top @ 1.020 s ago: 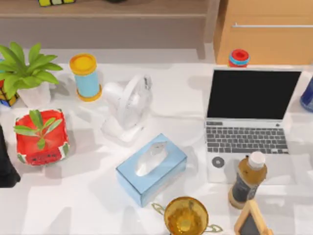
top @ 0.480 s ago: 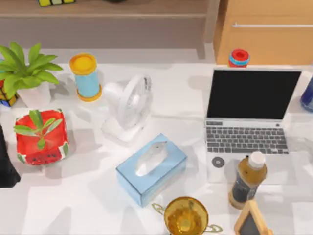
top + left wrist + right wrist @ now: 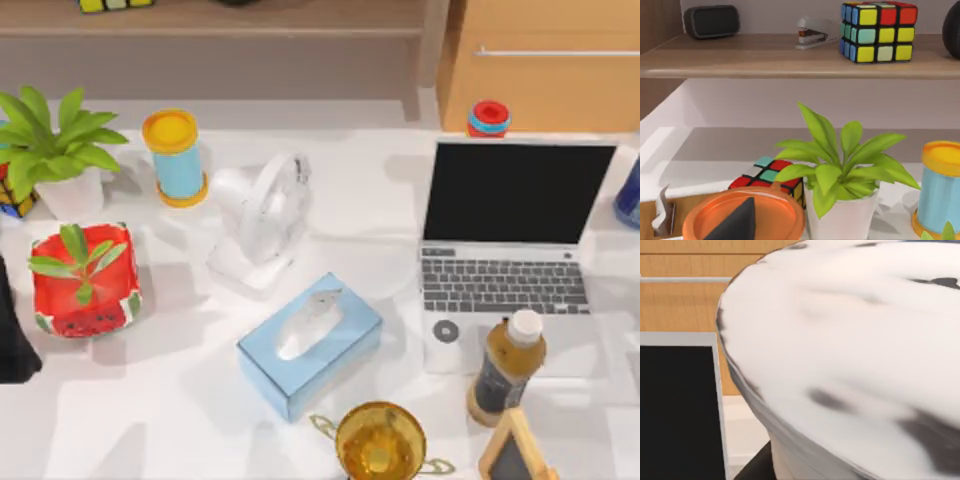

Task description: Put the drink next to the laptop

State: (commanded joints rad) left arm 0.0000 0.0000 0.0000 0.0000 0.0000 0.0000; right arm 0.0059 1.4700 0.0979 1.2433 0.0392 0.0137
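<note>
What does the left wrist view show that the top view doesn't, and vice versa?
Left wrist alone: a dark speaker and a stapler on the shelf, and an orange round rim up close.

Top alone: the laptop, the drink bottle at its front edge, the tissue box, the white fan and the red planter.

Both: the potted plant in the white pot and the blue cylinder with a yellow lid.

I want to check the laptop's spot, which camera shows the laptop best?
The top view: the whole laptop lies open at the table's right, screen, keyboard and round sticker visible, the drink bottle at its front edge. The right wrist view catches just a strip of its black screen.
</note>
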